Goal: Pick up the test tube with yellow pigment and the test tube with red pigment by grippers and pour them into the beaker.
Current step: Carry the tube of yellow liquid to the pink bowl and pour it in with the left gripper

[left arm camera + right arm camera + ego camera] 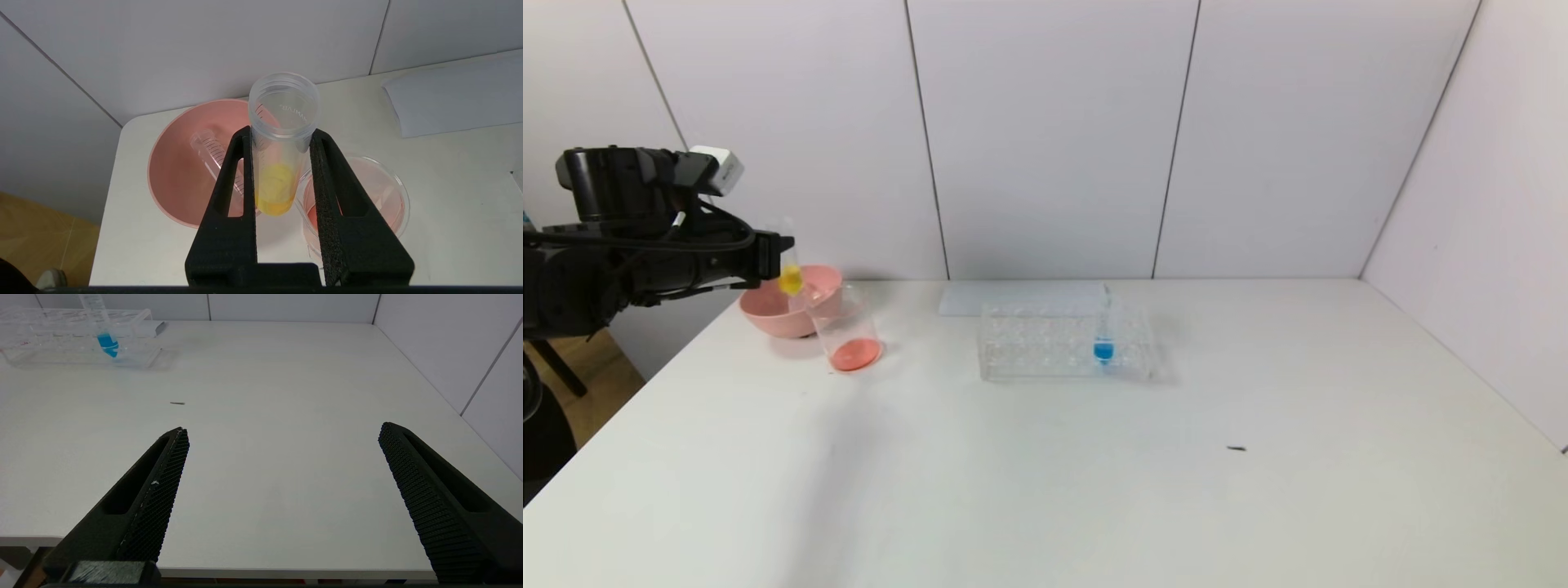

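The left tool [282, 136] clamps the test tube with yellow pigment [278, 163] upright above the gap between the pink bowl [776, 314] and the beaker [848, 333], which holds red liquid; the right tool [282, 437] hangs spread wide over the surface [265, 477], well apart.

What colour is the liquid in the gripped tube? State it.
Yellow; the tube in the left gripper shows best in the left wrist view.

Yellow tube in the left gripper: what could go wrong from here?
The left gripper holds the yellow tube upright, seemingly above the gap between the pink bowl and the beaker, so a tilt now might spill outside the beaker. The beaker stands beside the bowl; a low approach could knock it.
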{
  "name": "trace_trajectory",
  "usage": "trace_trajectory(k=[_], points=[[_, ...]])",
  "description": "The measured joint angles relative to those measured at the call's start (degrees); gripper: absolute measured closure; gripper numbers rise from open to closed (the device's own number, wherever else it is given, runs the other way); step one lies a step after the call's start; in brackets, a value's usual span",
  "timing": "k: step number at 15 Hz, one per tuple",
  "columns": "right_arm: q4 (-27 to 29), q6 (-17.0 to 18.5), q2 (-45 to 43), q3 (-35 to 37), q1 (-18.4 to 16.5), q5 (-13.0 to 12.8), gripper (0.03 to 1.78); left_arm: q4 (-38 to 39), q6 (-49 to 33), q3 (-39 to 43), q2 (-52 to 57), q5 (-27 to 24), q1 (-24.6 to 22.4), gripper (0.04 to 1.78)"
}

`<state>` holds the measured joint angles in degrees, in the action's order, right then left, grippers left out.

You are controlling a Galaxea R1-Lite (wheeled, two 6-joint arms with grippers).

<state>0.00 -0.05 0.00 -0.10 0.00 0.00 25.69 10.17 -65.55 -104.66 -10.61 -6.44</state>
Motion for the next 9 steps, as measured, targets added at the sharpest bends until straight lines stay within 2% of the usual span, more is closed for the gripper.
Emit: trace_trajectory(k=[9], points=[[0.0, 0.0, 0.0, 0.0, 0.0, 0.0, 0.11, 0.0, 6.1, 1.3, 0.1, -0.2, -0.3, 1.38]])
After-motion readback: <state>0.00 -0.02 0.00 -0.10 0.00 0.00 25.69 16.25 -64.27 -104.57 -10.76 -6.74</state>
